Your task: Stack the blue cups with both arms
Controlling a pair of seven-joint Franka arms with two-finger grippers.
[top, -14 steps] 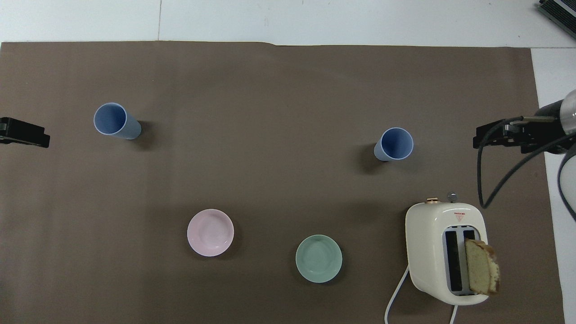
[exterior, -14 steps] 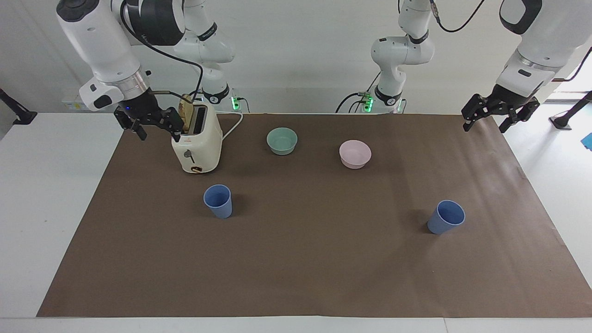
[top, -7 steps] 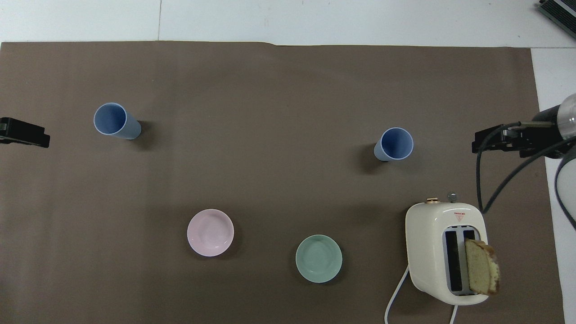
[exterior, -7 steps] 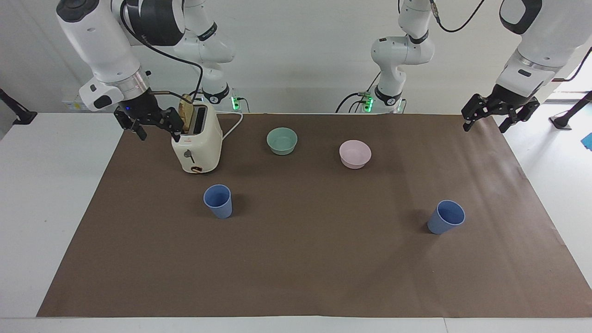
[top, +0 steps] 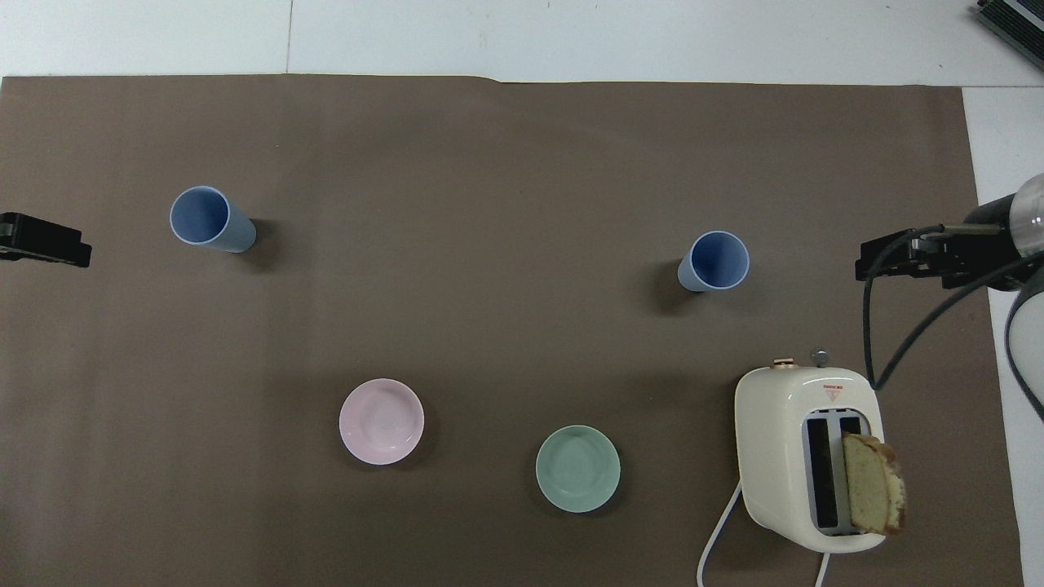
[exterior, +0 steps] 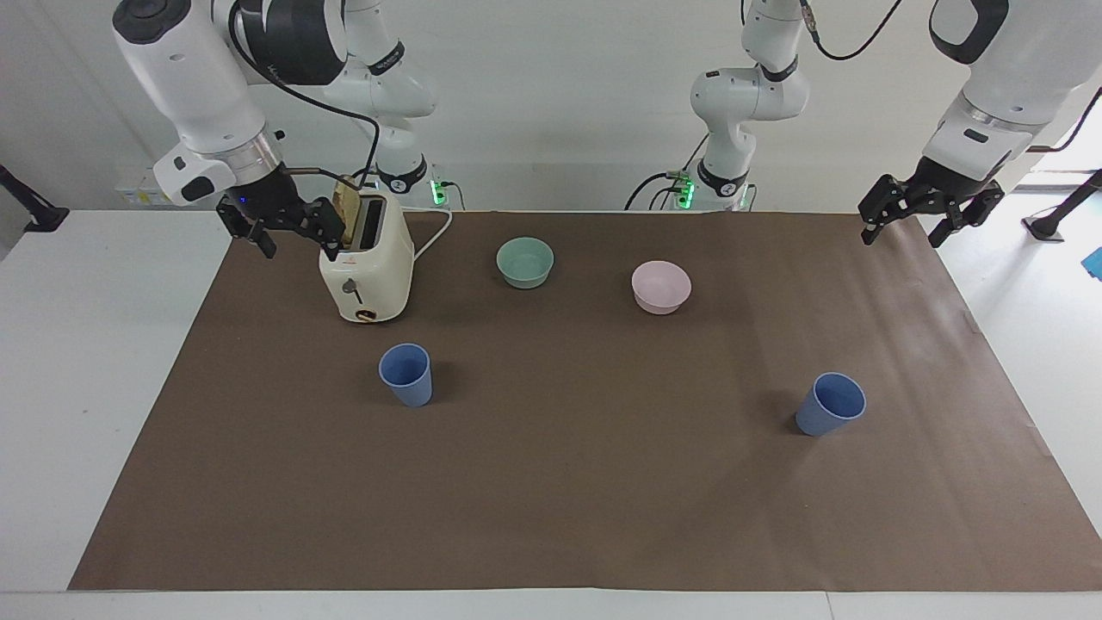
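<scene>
Both blue cups [exterior: 405, 375] [exterior: 830, 404] stand upright, well apart on the table [exterior: 551, 482]. The facing view alone shows the left tool [exterior: 902, 220] and right tool [exterior: 288, 237] spread wide, empty; overhead shows only the left one's tip, but more of the right one.

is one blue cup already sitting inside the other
No, the two blue cups stand apart on the brown mat, one toward each arm's end.

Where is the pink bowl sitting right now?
The pink bowl stands on the brown mat, beside the green bowl toward the left arm's end, nearer to the robots than both blue cups.
</scene>
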